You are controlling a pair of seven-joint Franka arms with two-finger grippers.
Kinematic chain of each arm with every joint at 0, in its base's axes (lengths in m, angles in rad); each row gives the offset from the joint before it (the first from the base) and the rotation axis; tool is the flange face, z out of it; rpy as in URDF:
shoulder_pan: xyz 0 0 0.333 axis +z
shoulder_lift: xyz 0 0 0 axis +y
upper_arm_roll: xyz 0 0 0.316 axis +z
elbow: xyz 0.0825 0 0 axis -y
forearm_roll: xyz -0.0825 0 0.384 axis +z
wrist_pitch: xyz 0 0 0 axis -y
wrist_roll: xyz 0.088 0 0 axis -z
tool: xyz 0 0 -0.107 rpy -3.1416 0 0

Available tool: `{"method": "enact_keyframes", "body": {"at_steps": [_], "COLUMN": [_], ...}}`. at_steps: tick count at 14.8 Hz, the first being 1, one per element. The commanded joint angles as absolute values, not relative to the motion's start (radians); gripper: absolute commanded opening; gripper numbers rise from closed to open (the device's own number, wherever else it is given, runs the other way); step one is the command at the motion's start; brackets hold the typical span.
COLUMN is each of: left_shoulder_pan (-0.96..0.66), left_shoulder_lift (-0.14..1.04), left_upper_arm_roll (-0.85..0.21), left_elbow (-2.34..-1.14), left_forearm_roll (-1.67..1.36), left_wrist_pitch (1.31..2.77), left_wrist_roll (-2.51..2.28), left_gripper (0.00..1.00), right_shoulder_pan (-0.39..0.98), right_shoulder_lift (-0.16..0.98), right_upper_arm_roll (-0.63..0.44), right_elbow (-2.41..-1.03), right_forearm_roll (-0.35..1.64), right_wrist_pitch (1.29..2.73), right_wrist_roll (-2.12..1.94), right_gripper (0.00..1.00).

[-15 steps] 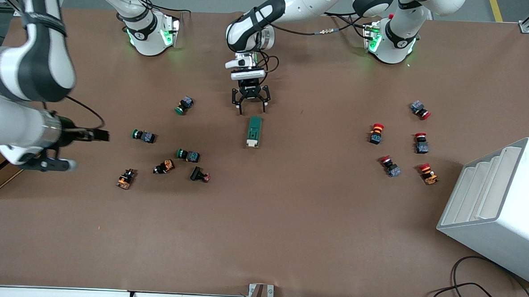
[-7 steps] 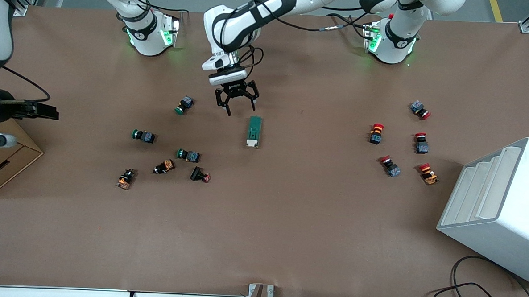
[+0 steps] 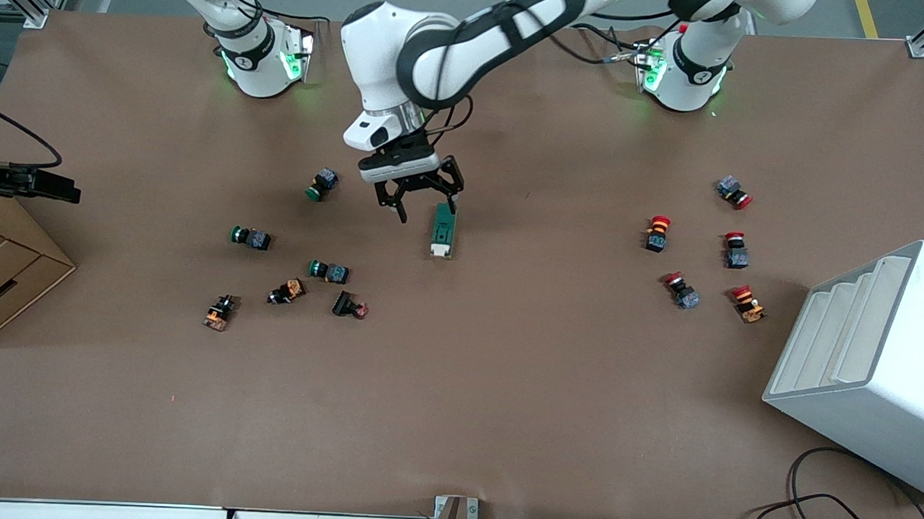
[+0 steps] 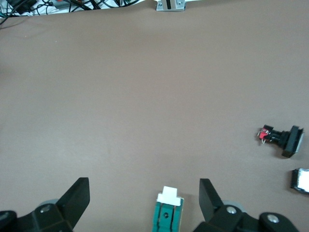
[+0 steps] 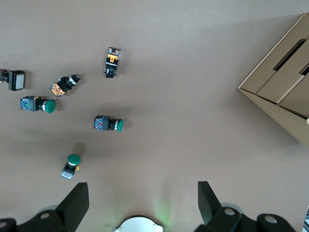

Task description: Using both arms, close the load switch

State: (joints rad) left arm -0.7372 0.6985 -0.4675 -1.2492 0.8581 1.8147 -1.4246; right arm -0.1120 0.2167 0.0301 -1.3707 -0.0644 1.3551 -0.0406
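Observation:
The load switch (image 3: pixel 443 229) lies flat in the middle of the table, a dark green block with its white lever end (image 3: pixel 440 250) toward the front camera. My left gripper (image 3: pixel 427 211) is open and hangs well above the switch's end farther from the front camera. In the left wrist view the switch (image 4: pixel 169 212) sits between the spread fingers (image 4: pixel 208 195), nearer one of them, untouched; the gripper's midpoint (image 4: pixel 145 188) is over bare table. My right gripper (image 3: pixel 63 191) is open, empty and high over the table's edge at the right arm's end; it also shows in the right wrist view (image 5: pixel 142 188).
Green-capped push-buttons (image 3: pixel 321 185) (image 3: pixel 251 238) (image 3: pixel 329 271) and orange-bodied parts (image 3: pixel 219 312) lie toward the right arm's end. Red-capped buttons (image 3: pixel 656 233) cluster toward the left arm's end beside a white stepped rack (image 3: pixel 871 363). A cardboard box (image 3: pixel 1 270) stands under the right gripper.
My left gripper swung sideways and rose well above the switch's end farther from the front camera. My right arm drew back off the table toward the cardboard box.

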Motion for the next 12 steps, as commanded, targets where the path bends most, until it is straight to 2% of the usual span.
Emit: {"method": "enact_keyframes", "body": {"at_steps": [1,5,7,10,12], "left_shoulder_pan": [-0.640,-0.496,-0.418,-0.298,-0.234], "left_shoulder_lift": [0.576,0.480,0.389,0.336,0.304], "left_upper_arm_roll": [-0.471,-0.471,-0.465,-0.471,-0.468], "left_elbow": [-1.275,-1.273,-1.281,-1.278,-1.278], "left_forearm_roll": [0.702,0.534,0.416,0.299,0.261], "left_wrist_pitch": [1.813,1.813,1.799,1.663,1.637], "left_wrist_roll": [-1.210,-0.999,-0.944,-0.827,-0.682], "left_gripper": [1.00,1.00,1.00,1.00,1.00], "right_shoulder_pan": [-0.118,-0.095,-0.098,-0.095,-0.089], "right_shoulder_lift": [0.221,0.222,0.221,0.197,0.183], "right_upper_arm_roll": [0.051,0.049,0.048,0.048,0.041], "right_elbow": [-1.306,-1.302,-1.302,-1.331,-1.335], "right_forearm_roll": [-0.072,-0.022,0.027,0.029,0.020], "right_wrist_pitch": [1.284,1.228,1.220,1.229,1.233], "right_wrist_roll": [-0.017,-0.005,-0.005,-0.006,-0.006], "right_gripper": [1.00,1.00,1.00,1.00,1.00]}}
